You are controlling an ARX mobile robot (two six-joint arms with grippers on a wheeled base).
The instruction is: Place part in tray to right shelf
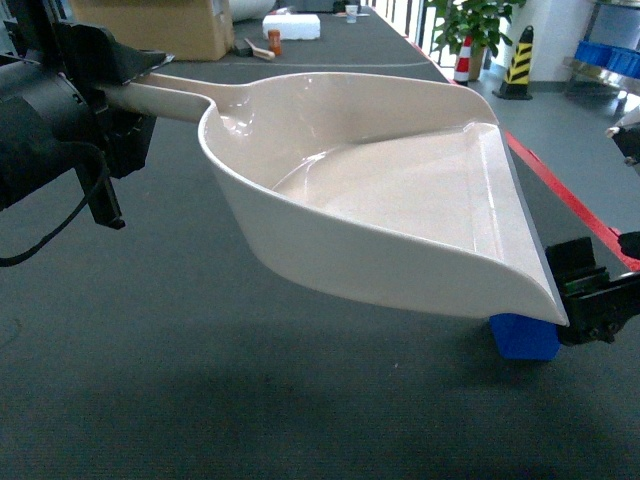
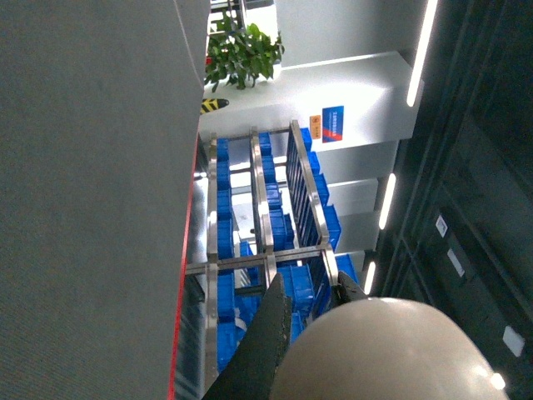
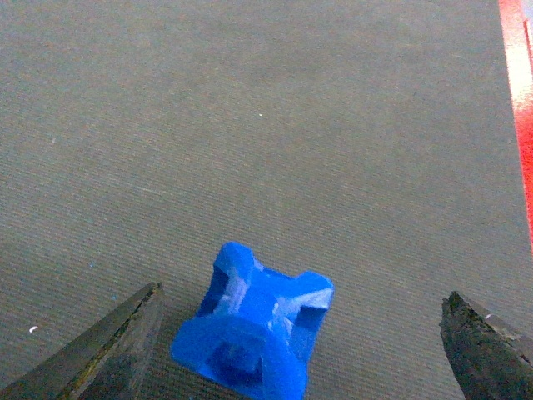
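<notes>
1. Left gripper (image 1: 120, 95) is clamped on the handle of the large beige glossy dustpan-shaped tray (image 1: 400, 190), held above the dark grey mat (image 1: 150, 350).
2. Small bright blue plastic part (image 3: 254, 329) lies on the mat; in the head view the tray's front lip hides most of it.
3. Right gripper (image 3: 304, 354): jaws spread wide either side of the part, not touching; finger bases cut off at the frame edge.
4. Steel rack with blue bins (image 2: 266, 225) appears in the left wrist view; rollers not discernible.
</notes>
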